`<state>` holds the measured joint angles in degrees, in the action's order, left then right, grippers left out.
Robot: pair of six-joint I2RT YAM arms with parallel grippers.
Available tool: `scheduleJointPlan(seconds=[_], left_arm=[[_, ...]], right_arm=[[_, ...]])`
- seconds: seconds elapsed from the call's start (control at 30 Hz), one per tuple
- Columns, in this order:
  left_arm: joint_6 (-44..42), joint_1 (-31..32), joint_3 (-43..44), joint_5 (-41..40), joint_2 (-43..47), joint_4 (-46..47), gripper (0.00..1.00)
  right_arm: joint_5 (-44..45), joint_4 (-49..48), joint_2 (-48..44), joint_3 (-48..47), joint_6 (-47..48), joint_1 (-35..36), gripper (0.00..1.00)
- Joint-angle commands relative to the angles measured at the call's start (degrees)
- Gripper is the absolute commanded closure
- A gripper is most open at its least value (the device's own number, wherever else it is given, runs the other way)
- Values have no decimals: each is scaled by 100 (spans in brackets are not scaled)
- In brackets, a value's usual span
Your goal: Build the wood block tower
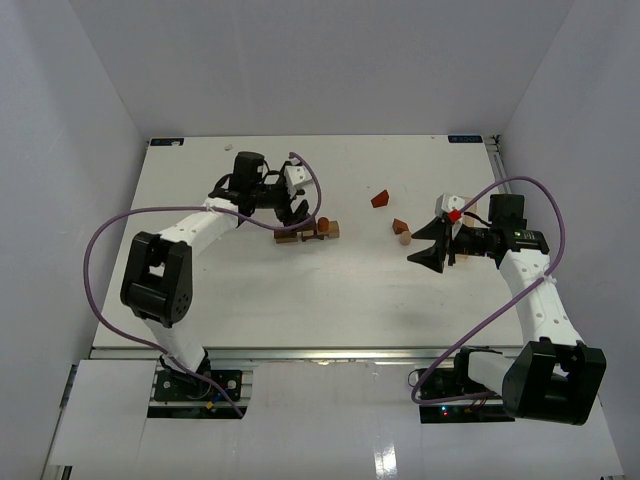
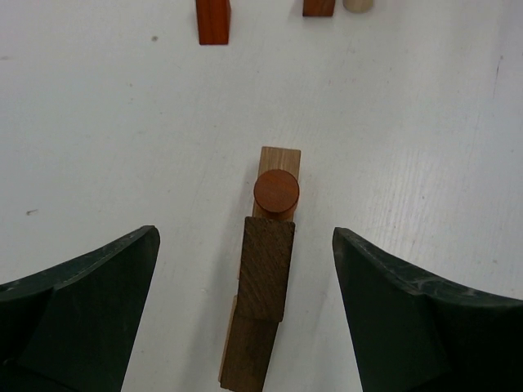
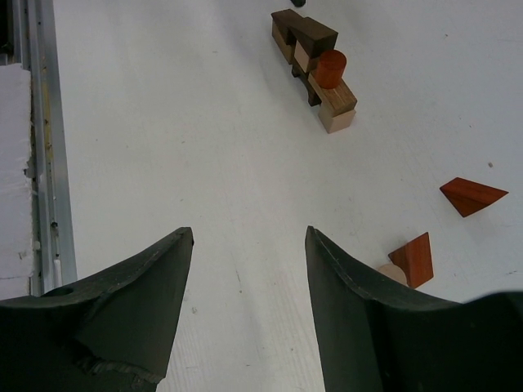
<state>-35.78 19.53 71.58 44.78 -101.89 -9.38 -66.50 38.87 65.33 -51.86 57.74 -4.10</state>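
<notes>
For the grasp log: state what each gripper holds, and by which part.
Nothing is held. The left gripper stands open, fingers either side of the wood block tower without touching; the right gripper is open over the table.

The tower (image 2: 265, 269) was plain wood. Its dark block showed coarse open grain, the tan ones a finer one, and the red-brown cylinder (image 2: 276, 193) looked smooth with a faint sheen. The wedge (image 3: 472, 196) had the same smooth reddish finish. The table (image 1: 250, 300) was matt white, lightly speckled. The left gripper (image 2: 243, 235) looked like dark matt plastic, the rail (image 3: 45, 163) like brushed metal.
</notes>
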Motion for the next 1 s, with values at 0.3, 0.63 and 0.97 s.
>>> scheduleJointPlan(seconds=[0.3, 0.63, 0.97], left_arm=[[3404, -46, -1712, -235, 2876, 1321, 2], [3898, -54, -3106, -1467, 4429, 587, 2], [3876, -46, -3528, -2301, 5392, 594, 2]], right_arm=[[1314, -459, 577, -94, 232, 124, 32], [4139, -2747, 1006, 220, -2560, 1005, 20], [5129, -3536, 2005, 78, -3940, 1247, 22]])
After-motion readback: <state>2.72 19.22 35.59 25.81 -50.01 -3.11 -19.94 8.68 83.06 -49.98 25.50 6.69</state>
